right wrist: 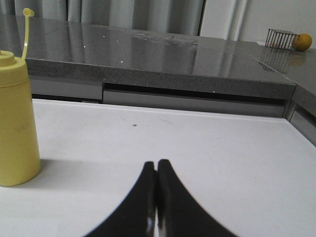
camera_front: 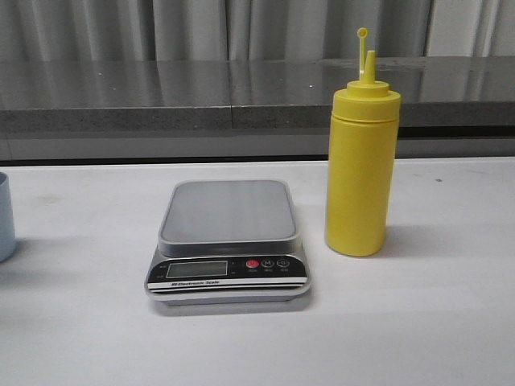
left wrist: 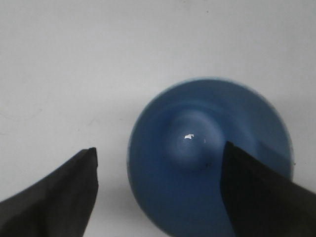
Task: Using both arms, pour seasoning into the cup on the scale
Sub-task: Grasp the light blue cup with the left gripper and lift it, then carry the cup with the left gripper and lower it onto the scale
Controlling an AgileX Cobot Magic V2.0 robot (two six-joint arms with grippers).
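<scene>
The yellow seasoning bottle (camera_front: 361, 163) stands upright on the white table, right of the scale (camera_front: 228, 241), its tethered cap off the nozzle. It also shows in the right wrist view (right wrist: 16, 116). The scale's platform is bare. The pale blue cup (camera_front: 5, 217) stands at the table's far left edge, mostly cut off. In the left wrist view the cup (left wrist: 197, 148) is seen from above, its mouth open upward. My left gripper (left wrist: 159, 152) is open above it, one finger over the cup's rim, the other beside it. My right gripper (right wrist: 157, 165) is shut and empty, well above the table, right of the bottle.
A grey stone counter (camera_front: 241, 92) runs along the back of the table, with curtains behind. A wire basket (right wrist: 280, 38) and an orange (right wrist: 301, 42) sit on the counter far to the right.
</scene>
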